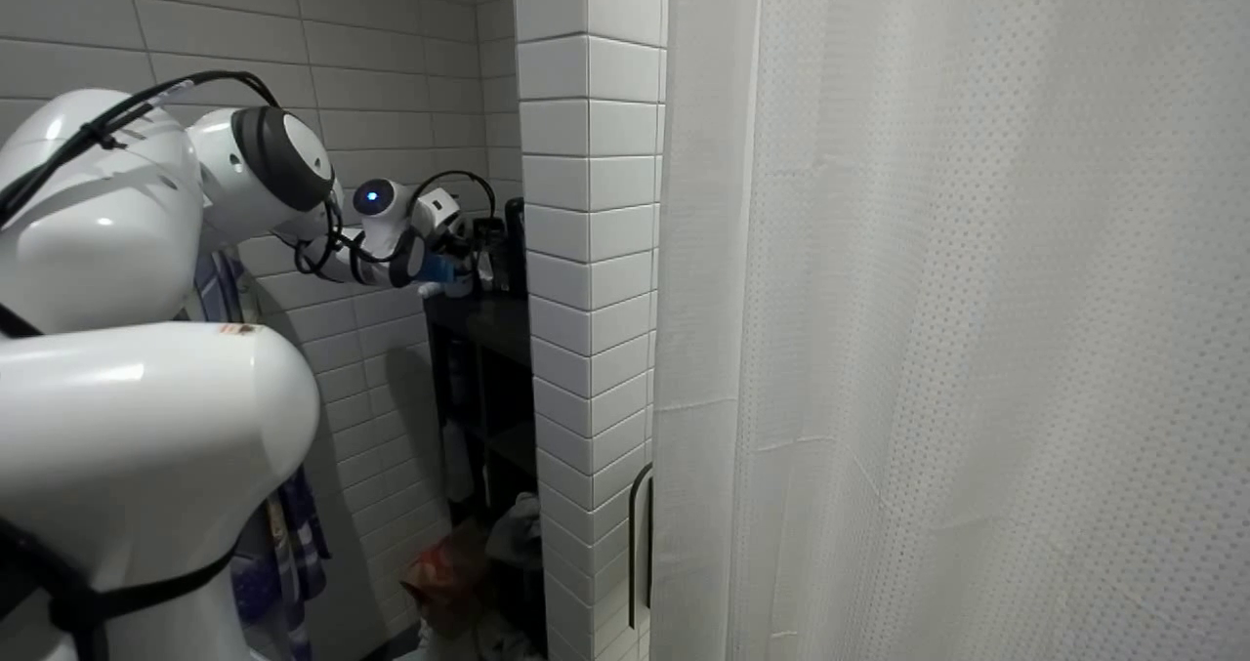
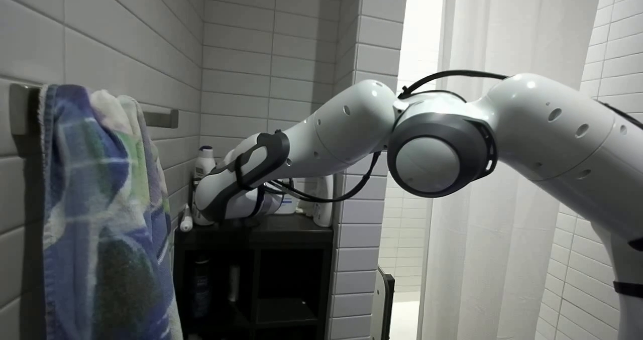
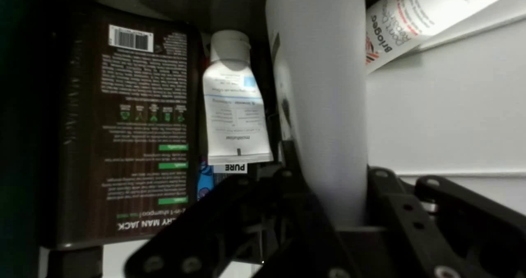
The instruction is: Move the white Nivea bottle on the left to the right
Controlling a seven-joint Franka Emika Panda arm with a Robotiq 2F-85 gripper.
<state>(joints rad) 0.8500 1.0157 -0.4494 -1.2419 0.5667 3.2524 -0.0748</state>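
In the wrist view the white Nivea bottle (image 3: 324,85) runs lengthwise between the two black fingers of my gripper (image 3: 328,163), which is shut on it. Both sides of the bottle touch the fingers; its label faces away and cannot be read. Behind the arm's wrist, in an exterior view, the top of a white bottle with a dark cap (image 2: 205,160) shows above the black shelf unit (image 2: 253,237), apparently the same bottle. My fingers are hidden there by the arm.
Left of the bottle in the wrist view are a white moisturiser tube (image 3: 236,113) and a dark brown shampoo bottle (image 3: 127,138). A Briogeo bottle (image 3: 411,23) lies against the tiled wall. More white bottles (image 2: 324,202) stand toward the shelf's right end, beside a tiled pillar (image 2: 359,239).
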